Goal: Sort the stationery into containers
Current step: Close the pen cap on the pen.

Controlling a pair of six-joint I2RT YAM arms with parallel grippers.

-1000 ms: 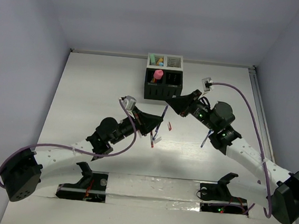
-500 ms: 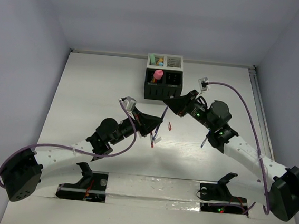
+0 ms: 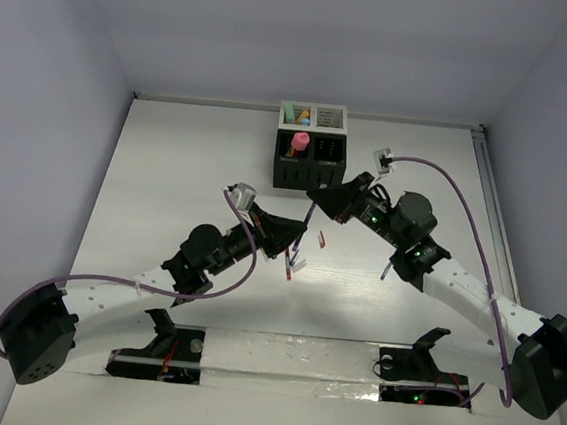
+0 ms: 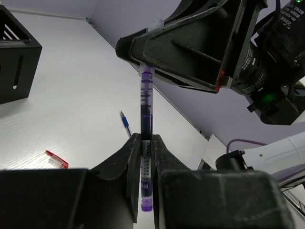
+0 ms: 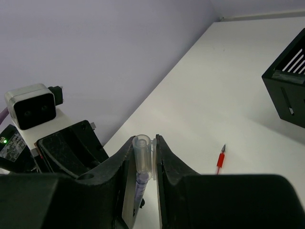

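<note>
A thin purple pen (image 4: 146, 102) with a clear cap (image 5: 142, 157) spans between my two grippers above the table's middle. The left gripper (image 4: 146, 143) is shut on the pen's lower barrel. The right gripper (image 5: 143, 145) is shut on the capped end; from above it (image 3: 314, 193) sits just in front of the containers. The black container (image 3: 308, 165) holds a pink marker (image 3: 299, 142) and joins the white container (image 3: 315, 118) behind it. A red pen (image 5: 220, 160) and a blue pen (image 4: 125, 124) lie loose on the table.
Another red pen and a small white bit (image 3: 294, 265) lie just below the left gripper. The blue pen (image 3: 387, 265) lies partly under the right arm. The black container's corner (image 4: 14, 57) is close on the left wrist's left.
The right gripper has shifted slightly left and toward the front, still on the pen. The left arm has barely moved.
</note>
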